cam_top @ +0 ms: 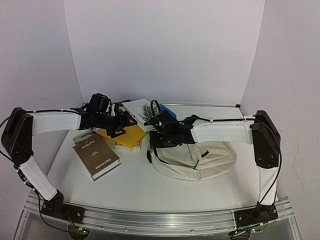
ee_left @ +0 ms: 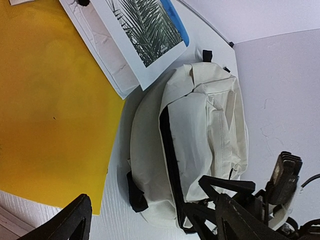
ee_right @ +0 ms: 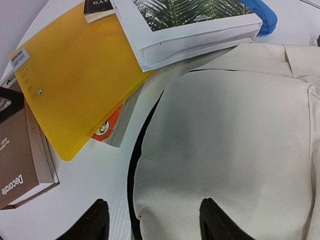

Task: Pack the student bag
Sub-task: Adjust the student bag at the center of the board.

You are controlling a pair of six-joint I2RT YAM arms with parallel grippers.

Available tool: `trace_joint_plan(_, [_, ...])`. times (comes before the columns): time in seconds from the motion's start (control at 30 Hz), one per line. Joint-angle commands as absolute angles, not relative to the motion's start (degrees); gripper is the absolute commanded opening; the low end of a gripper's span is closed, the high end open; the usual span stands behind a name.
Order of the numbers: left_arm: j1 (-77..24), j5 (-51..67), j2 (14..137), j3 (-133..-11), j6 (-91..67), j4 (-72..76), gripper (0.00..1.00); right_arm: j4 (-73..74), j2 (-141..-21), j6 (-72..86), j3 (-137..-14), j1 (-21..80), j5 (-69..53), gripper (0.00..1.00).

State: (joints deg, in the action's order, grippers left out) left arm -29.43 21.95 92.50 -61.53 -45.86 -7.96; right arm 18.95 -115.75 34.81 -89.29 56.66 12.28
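The student bag point(cam_top: 212, 155) lies flat on the table right of centre, cream fabric with a black zipper line point(ee_right: 134, 165) along its left edge. My right gripper point(cam_top: 154, 139) hovers over that left end, open, its fingertips point(ee_right: 97, 222) straddling the zipper edge in the right wrist view with nothing held. My left gripper point(cam_top: 121, 125) hangs open over the yellow folder point(cam_top: 127, 136), left of the bag. In the left wrist view, the bag point(ee_left: 210, 115) fills the middle, with the gripper point(ee_left: 152, 225) empty.
A white book with a palm-leaf cover point(cam_top: 142, 110) lies behind the folder, a blue item point(cam_top: 168, 110) beside it. A brown book point(cam_top: 96, 155) lies at the front left. An orange-covered book point(ee_right: 106, 126) peeks from under the folder point(ee_right: 75, 75). White walls enclose the table.
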Motion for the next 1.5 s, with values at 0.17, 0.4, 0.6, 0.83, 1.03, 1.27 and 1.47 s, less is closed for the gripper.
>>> trace_joint_plan(0.17, [-29.53, 23.98, 93.03, -60.31, -47.39, -3.25, 0.85, 18.41, -119.89, 33.5, -94.38, 57.04, 12.85, 0.36])
trace_joint_plan(0.4, [-29.56, 24.65, 93.21, -60.24, -47.01, -2.95, 0.85, 18.54, -120.35, 33.53, -94.56, 57.04, 12.93, 0.22])
trace_joint_plan(0.6, [-29.58, 25.22, 92.95, -60.07, -46.88, -2.53, 0.85, 18.51, -121.05, 33.51, -94.54, 57.0, 11.04, 0.24])
trace_joint_plan(0.83, [-29.62, 25.57, 92.78, -59.39, -47.19, -2.18, 0.85, 18.53, -122.39, 33.49, -94.56, 57.04, 10.8, 0.25])
trace_joint_plan(1.03, [-29.62, 26.69, 93.52, -59.86, -46.97, -1.71, 0.85, 18.46, -121.05, 34.0, -94.41, 57.04, 12.39, 0.07])
trace_joint_plan(1.27, [-32.22, 29.56, 97.1, -62.0, -47.65, 0.28, 0.81, 17.66, -116.65, 35.55, -93.21, 57.01, 13.17, 0.0])
trace_joint_plan(1.47, [-34.88, 31.03, 101.61, -64.84, -49.24, 3.38, 0.8, 16.34, -111.12, 37.63, -89.32, 56.2, 14.68, 0.0])
